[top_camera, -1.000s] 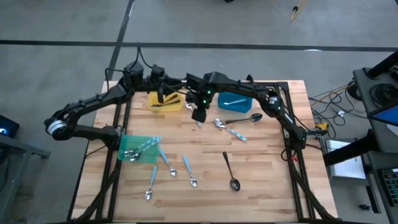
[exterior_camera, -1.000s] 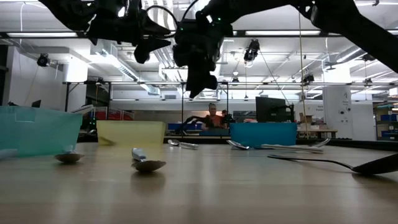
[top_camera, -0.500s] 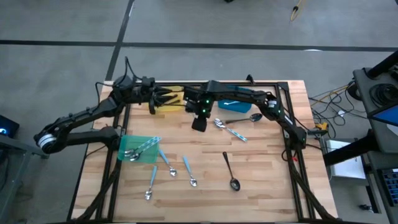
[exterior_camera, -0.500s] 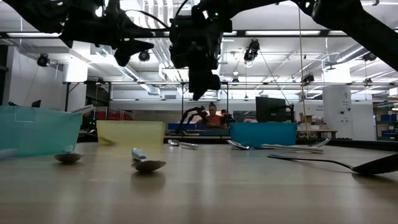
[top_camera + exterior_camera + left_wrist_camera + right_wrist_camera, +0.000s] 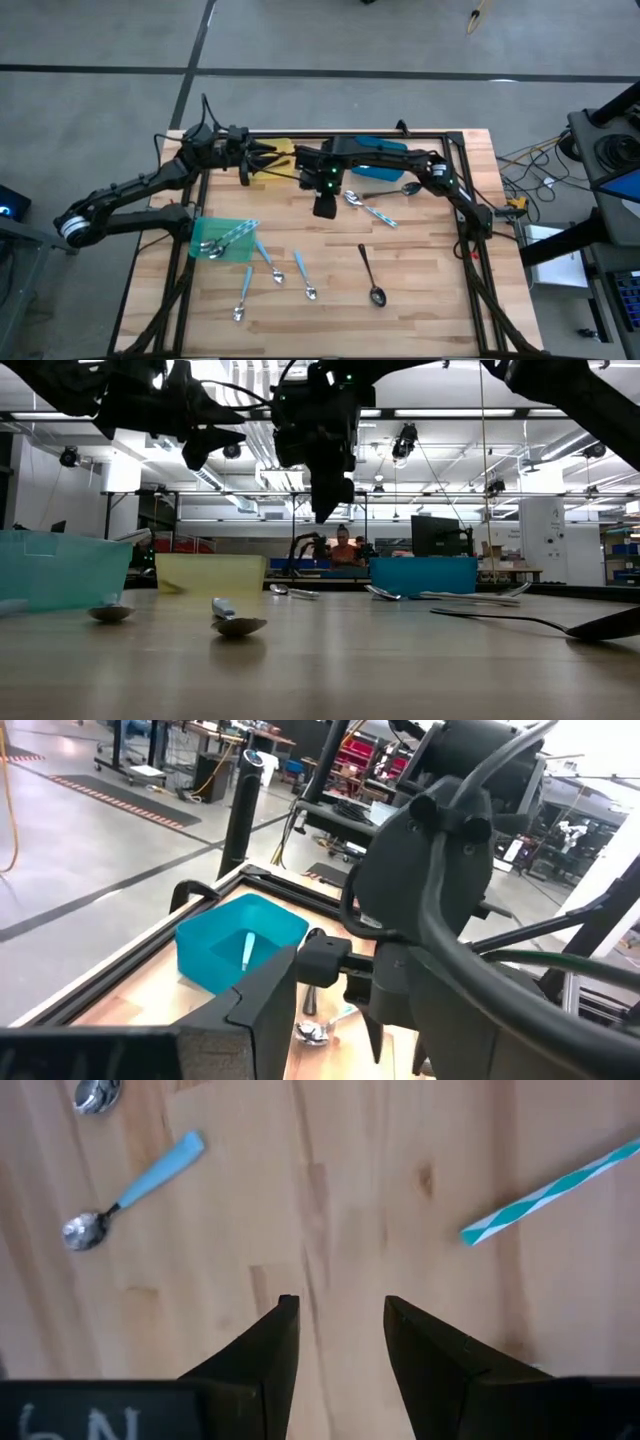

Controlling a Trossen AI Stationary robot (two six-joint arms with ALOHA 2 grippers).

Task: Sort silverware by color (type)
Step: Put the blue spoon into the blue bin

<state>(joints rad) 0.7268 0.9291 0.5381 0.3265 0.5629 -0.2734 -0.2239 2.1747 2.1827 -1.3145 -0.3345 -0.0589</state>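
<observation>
From the overhead camera I read my left gripper (image 5: 283, 160) at the upper left of centre, hovering by the yellow bin (image 5: 258, 172) at the table's back edge; its jaws stand apart and I see nothing between them. Below it, at the left edge of the table (image 5: 430, 270), the green bin (image 5: 205, 250) already holds a few spoons.

My right gripper (image 5: 323, 207) hangs just right of that, near the frame's centre, pointing down at bare wood. In its own wrist camera the two fingers (image 5: 270, 1345) are parted around empty boards, so it grips nothing.

The relation that matters: the nearest piece, a silver-bowled, blue-handled spoon (image 5: 368, 208), lies just to the right of this gripper, long axis running diagonally down toward the right. I judge the right arm far better placed for it than the left. A dark spoon (image 5: 390, 190) lies above it, in front of the blue bin (image 5: 378, 160).

Lower in the frame, three more blue-handled spoons (image 5: 301, 272) are scattered left of centre, and a black spoon (image 5: 370, 275) lies nearly vertical on the right.

The surface is pale butcher-block. The low camera shows a bright workshop beyond, with a person (image 5: 345, 547) seated far back.
</observation>
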